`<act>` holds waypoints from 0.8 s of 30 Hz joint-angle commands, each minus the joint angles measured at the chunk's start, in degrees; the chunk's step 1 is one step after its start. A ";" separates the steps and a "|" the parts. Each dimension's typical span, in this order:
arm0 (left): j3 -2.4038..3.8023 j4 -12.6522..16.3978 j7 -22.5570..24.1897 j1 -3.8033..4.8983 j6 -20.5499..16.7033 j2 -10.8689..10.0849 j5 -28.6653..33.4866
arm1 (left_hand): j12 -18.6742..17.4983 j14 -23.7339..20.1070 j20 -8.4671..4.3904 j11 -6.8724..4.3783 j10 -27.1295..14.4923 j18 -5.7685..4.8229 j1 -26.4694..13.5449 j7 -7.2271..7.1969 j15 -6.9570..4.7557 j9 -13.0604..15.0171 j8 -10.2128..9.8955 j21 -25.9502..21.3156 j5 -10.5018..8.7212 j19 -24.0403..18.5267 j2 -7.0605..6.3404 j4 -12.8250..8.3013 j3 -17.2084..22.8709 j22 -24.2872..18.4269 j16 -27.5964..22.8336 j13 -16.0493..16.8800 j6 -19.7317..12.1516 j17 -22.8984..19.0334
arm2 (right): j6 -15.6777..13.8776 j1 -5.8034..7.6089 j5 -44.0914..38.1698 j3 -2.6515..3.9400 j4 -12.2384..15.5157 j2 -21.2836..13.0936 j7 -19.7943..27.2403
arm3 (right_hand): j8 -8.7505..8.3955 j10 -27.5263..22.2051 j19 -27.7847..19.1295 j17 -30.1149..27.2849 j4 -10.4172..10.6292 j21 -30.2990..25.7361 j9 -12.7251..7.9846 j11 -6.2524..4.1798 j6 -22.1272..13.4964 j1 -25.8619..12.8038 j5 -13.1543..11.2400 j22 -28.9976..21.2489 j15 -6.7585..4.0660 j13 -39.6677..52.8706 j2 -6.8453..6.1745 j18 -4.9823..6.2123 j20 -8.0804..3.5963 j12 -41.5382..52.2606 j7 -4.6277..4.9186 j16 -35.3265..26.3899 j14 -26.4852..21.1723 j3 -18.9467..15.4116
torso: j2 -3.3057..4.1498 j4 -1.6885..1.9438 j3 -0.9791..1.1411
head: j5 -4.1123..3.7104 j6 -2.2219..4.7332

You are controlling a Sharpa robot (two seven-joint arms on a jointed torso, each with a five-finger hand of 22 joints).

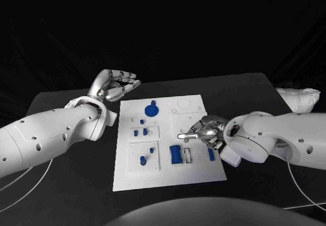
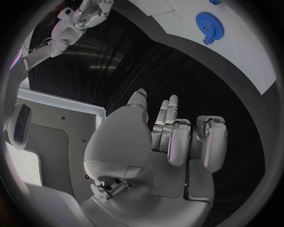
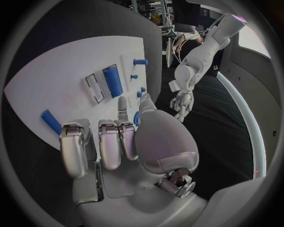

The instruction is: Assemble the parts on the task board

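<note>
The white task board (image 1: 169,178) lies in the middle of the black table (image 1: 64,187), carrying small blue parts. A blue gear (image 1: 152,110) sits near the board's far edge, toward its left side. A blue block (image 1: 176,154) stands close to the near edge beside a pale slot piece (image 1: 187,155), and a slim blue bar (image 1: 210,154) lies toward the right edge. Short blue pegs (image 1: 140,132) dot the raised panels along the left side.

The right hand (image 1: 206,132) hangs over the board's right half, high above it, fingers curled inward with one finger stretched toward the centre; it holds nothing visible. The left hand (image 1: 117,85) hovers over the table off the board's far left corner, fingers curled together and holding nothing, near the gear but apart from it.
</note>
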 commanded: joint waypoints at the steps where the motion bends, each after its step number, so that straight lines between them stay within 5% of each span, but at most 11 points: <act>1: 0.04 -0.01 0.13 0.03 0.85 0.28 0.07 | 0.04 3.62 0.27 -0.02 0.26 -0.86 -0.04 -0.14 0.00 0.07 0.19 0.14 0.31 5.92 0.47 0.10 -0.30 15.10 -0.10 0.07 0.21 9.30 | -2.13 1.34 -4.65 0.02 1.58 -2.28 4.40 | 0.21 6.00 5.99 15.07 0.13 0.25 0.40 0.35 -1.13 0.58 1.35 15.08 0.29 15.07 0.07 -0.81 -0.11 0.16 0.06 0.23 5.97 -0.50 | -0.01 0.06 -0.13 | -0.59 0.00; 9: 0.04 -0.28 -0.05 0.03 0.82 0.69 0.07 | 0.04 3.63 0.27 -0.03 0.27 -0.86 -0.02 -0.14 0.00 0.08 0.19 0.14 0.32 5.92 0.50 0.11 -0.31 15.10 -0.10 0.07 0.22 9.32 | 3.75 3.64 -15.92 -0.04 4.83 -9.88 -4.74 | -1.41 6.00 5.99 15.07 0.96 0.25 -0.45 1.38 -4.36 -0.93 14.46 15.08 1.16 15.07 0.04 -0.81 0.63 0.16 1.14 0.23 5.97 -0.38 | -0.04 0.04 -0.22 | -2.97 0.00; 11: 0.04 -0.35 -0.10 0.04 0.81 0.78 0.07 | 0.04 3.63 0.27 -0.03 0.27 -0.86 -0.02 -0.14 0.00 0.08 0.19 0.14 0.32 5.92 0.50 0.11 -0.31 15.10 -0.10 0.07 0.22 9.32 | 5.51 3.60 -18.32 -0.05 5.17 -11.55 -7.73 | -1.52 6.00 5.99 15.07 1.52 0.25 -0.62 1.42 -4.15 -1.74 15.79 15.08 1.23 15.07 0.14 -0.81 0.73 0.16 1.19 0.23 5.97 -0.46 | -0.02 -0.07 -0.13 | -3.65 0.00; 19: 0.04 -0.62 -0.05 0.03 0.85 1.16 0.07 | 0.04 3.63 0.27 -0.03 0.27 -0.86 -0.02 -0.14 0.00 0.08 0.19 0.14 0.32 5.92 0.50 0.11 -0.31 15.10 -0.10 0.07 0.22 9.32 | 9.21 2.09 -22.23 -0.07 5.80 -14.41 -14.03 | -1.77 6.00 5.99 15.07 2.16 0.25 -1.07 1.29 -3.12 -2.62 16.33 15.08 1.37 15.07 0.69 -0.81 0.88 0.16 1.01 0.23 5.97 -0.16 | -0.07 -0.08 -0.01 | -5.69 0.00; 24: 0.04 -0.64 -0.03 0.03 0.90 1.14 0.07 | 0.04 3.63 0.27 -0.03 0.27 -0.86 -0.02 -0.14 0.00 0.08 0.19 0.14 0.32 5.92 0.50 0.11 -0.31 15.10 -0.10 0.07 0.22 9.32 | 9.93 0.53 -23.93 -0.07 5.60 -14.19 -15.84 | -2.45 6.00 5.99 15.07 1.79 0.25 -1.66 1.07 -2.31 -2.25 15.33 15.08 1.45 15.07 0.64 -0.81 0.97 0.16 0.80 0.23 5.97 0.28 | 0.00 0.00 -0.01 | -5.97 0.00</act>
